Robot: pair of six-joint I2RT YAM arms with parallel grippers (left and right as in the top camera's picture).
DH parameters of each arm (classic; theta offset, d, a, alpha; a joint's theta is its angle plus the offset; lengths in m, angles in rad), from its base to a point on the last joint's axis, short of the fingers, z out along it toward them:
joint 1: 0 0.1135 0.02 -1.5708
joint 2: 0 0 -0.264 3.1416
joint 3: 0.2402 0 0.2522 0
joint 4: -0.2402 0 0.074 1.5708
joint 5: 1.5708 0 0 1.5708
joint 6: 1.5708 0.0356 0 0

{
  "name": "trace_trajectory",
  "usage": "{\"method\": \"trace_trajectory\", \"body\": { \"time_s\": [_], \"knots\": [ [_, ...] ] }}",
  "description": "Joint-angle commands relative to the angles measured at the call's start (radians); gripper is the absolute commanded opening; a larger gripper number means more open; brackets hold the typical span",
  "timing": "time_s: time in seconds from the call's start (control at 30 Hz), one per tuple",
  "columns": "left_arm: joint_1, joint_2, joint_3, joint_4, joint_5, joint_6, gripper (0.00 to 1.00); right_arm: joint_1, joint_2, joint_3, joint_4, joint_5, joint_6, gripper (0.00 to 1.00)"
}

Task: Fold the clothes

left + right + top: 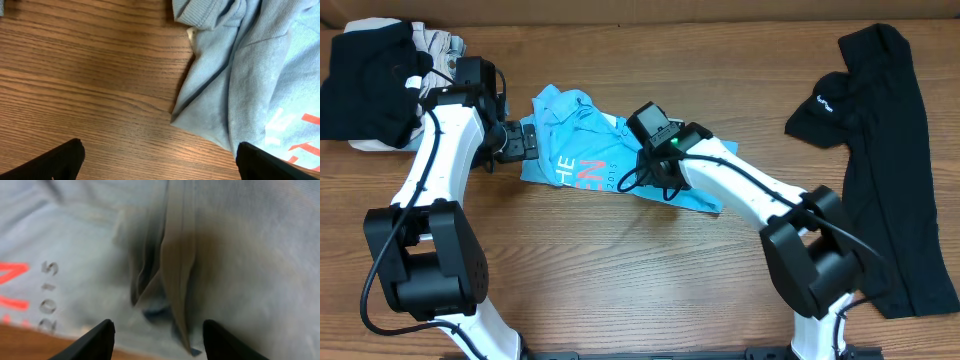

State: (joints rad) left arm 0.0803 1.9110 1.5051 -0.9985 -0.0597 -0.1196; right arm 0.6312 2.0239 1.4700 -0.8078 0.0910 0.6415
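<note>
A crumpled light blue T-shirt point(582, 140) with white and red lettering lies on the wooden table, centre left. My left gripper point(525, 141) is open at the shirt's left edge; in the left wrist view its fingers point(159, 159) straddle bare wood beside the shirt's corner point(235, 80). My right gripper point(645, 150) is open right over the shirt's bunched folds point(165, 265), its fingers point(159, 337) apart with cloth between them. A black shirt point(880, 130) with a small white logo lies spread at the far right.
A heap of dark and light garments point(375, 80) sits at the back left corner, next to my left arm. Bare wooden table point(620, 260) lies in front of the blue shirt.
</note>
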Motion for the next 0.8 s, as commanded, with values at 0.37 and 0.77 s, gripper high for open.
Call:
{"method": "trace_trajectory", "body": {
  "time_s": [0.37,0.77],
  "knots": [
    [-0.002,-0.024,0.014,0.009,0.003,0.019,1.00,-0.002,0.049,0.022,0.092,0.054,0.025,0.08],
    [-0.002,-0.024,0.014,0.010,-0.003,0.020,1.00,0.015,0.047,0.260,-0.119,-0.152,-0.069,0.04]
  ]
}}
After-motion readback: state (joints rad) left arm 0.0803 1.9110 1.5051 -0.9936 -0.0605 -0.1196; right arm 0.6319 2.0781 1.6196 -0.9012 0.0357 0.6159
